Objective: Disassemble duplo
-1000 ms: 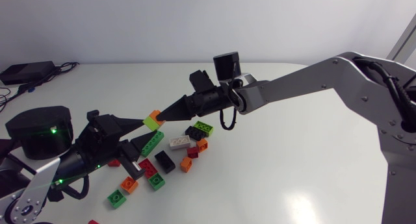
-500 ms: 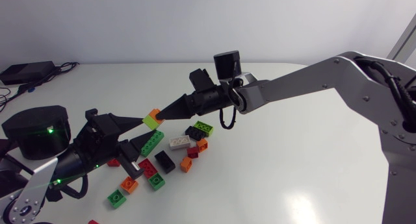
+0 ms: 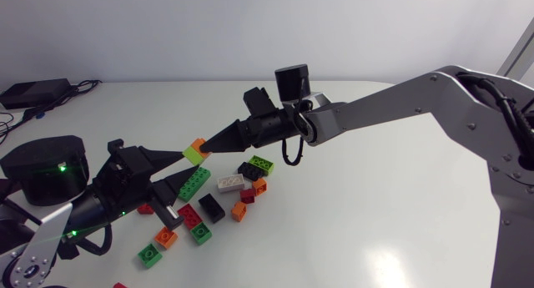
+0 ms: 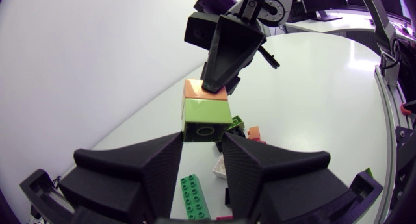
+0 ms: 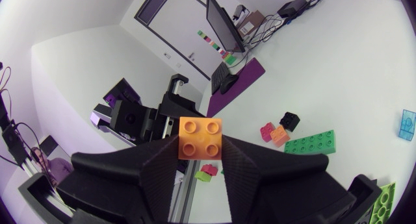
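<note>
Left gripper pinches green brick, right gripper pinches orange brick. Bricks stacked, touching, held above desk; loose bricks below, left of middle.

Slight backward shift of left arm, end effector and green brick.

Right arm — smooth silver-grey links with black joints, a black camera box on the wrist and a looped black cable beneath it. Left arm — a black drum-shaped housing with a green light, then a silver link. Each ends in 2 matte black wedge fingers.
</note>
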`<control>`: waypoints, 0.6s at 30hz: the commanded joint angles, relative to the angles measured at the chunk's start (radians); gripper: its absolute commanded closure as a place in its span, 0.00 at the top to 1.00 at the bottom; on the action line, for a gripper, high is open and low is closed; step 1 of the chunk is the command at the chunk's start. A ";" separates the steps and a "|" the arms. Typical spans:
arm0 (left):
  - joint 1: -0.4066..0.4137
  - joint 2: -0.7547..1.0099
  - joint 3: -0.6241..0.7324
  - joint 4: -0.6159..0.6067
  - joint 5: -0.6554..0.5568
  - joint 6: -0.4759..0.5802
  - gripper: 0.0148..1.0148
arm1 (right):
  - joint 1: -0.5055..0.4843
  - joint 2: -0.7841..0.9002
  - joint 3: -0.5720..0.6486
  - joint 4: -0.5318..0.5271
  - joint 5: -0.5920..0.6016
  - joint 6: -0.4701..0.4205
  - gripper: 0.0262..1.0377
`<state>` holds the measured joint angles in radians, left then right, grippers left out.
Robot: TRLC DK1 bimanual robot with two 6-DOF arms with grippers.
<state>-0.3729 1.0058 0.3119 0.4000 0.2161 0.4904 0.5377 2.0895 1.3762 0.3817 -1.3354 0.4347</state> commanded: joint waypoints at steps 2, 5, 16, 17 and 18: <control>0.005 -0.026 -0.016 0.017 0.040 -0.024 0.12 | -0.030 -0.019 -0.002 0.040 0.012 -0.034 0.06; 0.008 -0.027 -0.014 0.017 0.040 -0.024 0.12 | -0.050 -0.019 0.004 0.040 0.012 -0.033 0.06; 0.017 -0.026 -0.014 0.020 0.040 -0.026 0.12 | -0.074 -0.016 0.012 0.036 0.022 -0.030 0.06; 0.017 -0.026 -0.014 0.020 0.040 -0.026 0.12 | -0.074 -0.016 0.012 0.036 0.024 -0.030 0.06; 0.019 -0.026 -0.014 0.020 0.040 -0.026 0.12 | -0.076 -0.017 0.012 0.036 0.025 -0.030 0.06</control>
<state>-0.3645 0.9855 0.3111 0.4061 0.2508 0.4782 0.4698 2.0895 1.3769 0.4038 -1.3090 0.4187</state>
